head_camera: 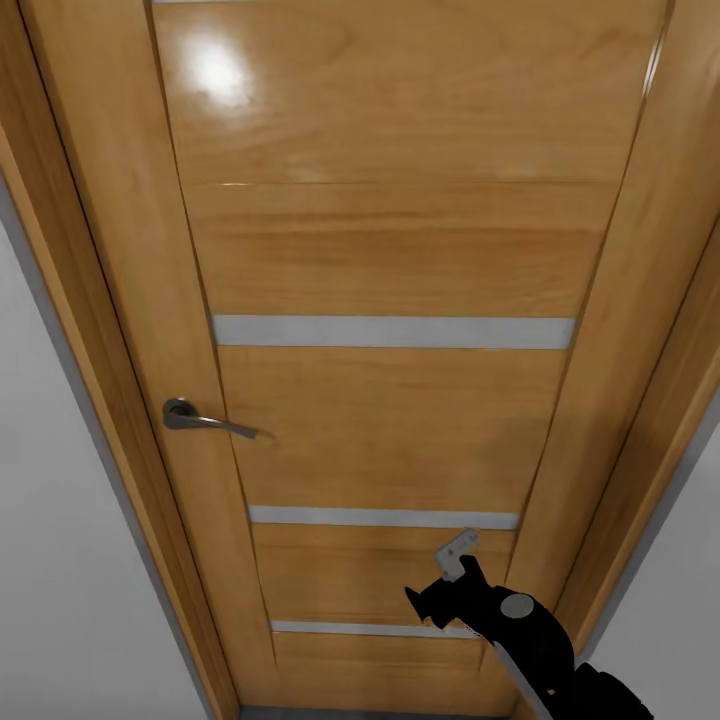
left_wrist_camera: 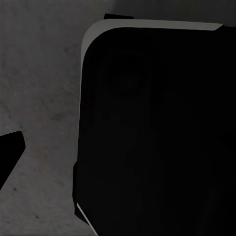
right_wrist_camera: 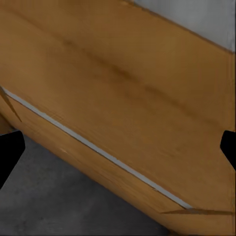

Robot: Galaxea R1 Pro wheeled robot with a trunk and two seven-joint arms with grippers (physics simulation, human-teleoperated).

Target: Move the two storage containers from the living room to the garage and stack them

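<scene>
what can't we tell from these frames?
- What lies behind the door: head view, it is shut.
- Most of the floor: head view, cut off by the lower edge.
- Left pincer state: left wrist view, a dark body blocks most of it.
- Right arm: cut off at the corner.

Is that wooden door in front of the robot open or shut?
Shut. The door sits flush in its frame, no gap showing, lever handle level.

Honey-coloured wood-grain door [head_camera: 390, 260] with pale grey horizontal stripes; silver-grey lever handle [head_camera: 200, 418]; grey-white walls [head_camera: 60, 560]; mottled dark grey floor [right_wrist_camera: 54, 196].
</scene>
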